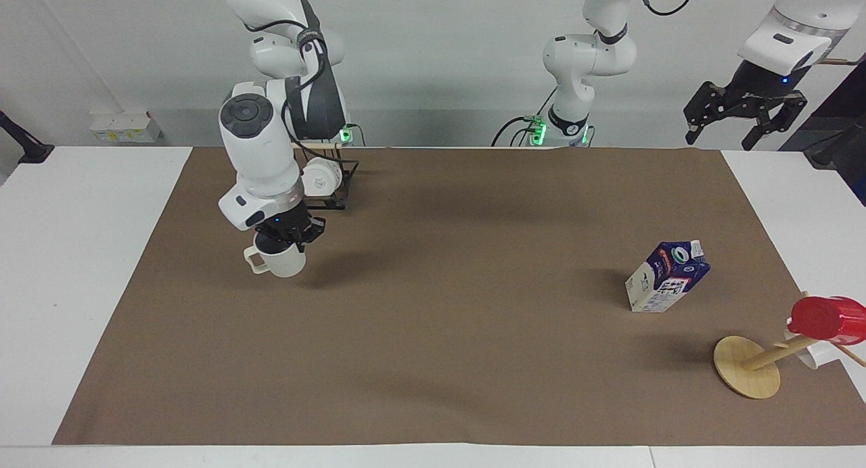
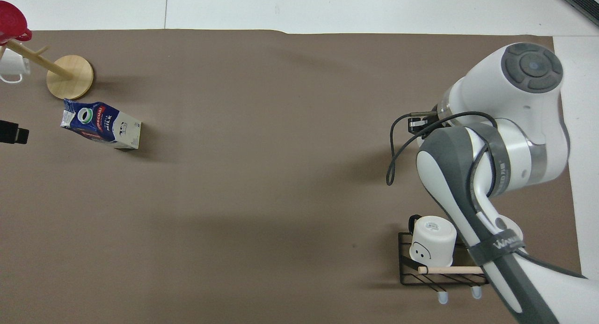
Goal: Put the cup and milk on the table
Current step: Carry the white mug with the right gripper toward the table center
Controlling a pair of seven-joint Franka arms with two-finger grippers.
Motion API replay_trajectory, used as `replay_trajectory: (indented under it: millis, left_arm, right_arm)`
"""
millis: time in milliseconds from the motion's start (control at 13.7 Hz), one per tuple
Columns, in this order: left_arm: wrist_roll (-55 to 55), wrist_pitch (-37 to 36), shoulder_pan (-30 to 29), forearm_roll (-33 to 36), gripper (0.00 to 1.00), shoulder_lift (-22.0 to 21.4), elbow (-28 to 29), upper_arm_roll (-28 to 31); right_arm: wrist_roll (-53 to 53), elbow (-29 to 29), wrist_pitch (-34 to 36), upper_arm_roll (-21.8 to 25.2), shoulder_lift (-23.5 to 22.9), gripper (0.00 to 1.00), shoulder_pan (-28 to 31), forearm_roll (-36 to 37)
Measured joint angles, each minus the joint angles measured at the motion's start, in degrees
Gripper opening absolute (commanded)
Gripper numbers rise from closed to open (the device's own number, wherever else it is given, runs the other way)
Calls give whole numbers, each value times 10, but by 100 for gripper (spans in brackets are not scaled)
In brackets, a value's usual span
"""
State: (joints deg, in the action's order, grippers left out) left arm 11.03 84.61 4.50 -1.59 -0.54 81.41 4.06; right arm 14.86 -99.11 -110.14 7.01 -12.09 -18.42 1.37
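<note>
1. One camera sits high across the tabletop (image 1: 67,251) and faces me, so my bases stand along the top of its view.
2. It stands well back, taking in the whole brown mat (image 1: 433,360) and the wall at my back.
3. The other camera hangs high above my end, looking forward and steeply down.
4. It is nearer; my right arm (image 2: 496,141) fills one side.
5. Both share the mat, the milk (image 1: 667,276) and the wooden stand (image 2: 70,76), half a turn apart.

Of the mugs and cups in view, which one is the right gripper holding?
The white mug, gripped at its rim by the right gripper over the mat. Another white mug sits on the wire rack; the red cup hangs on the wooden stand.
</note>
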Motion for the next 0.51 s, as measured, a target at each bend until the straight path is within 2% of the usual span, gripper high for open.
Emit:
replay_trajectory:
  millis: [292,511]
  left_arm:
    - [0,0,0,0,100,0,0,0]
    - [0,0,0,0,100,0,0,0]
  right_arm:
    - [46,3,-1,-2,-8,0,-46,-26]
    - [125,42,-1,-3,-41,0,-94,-29]
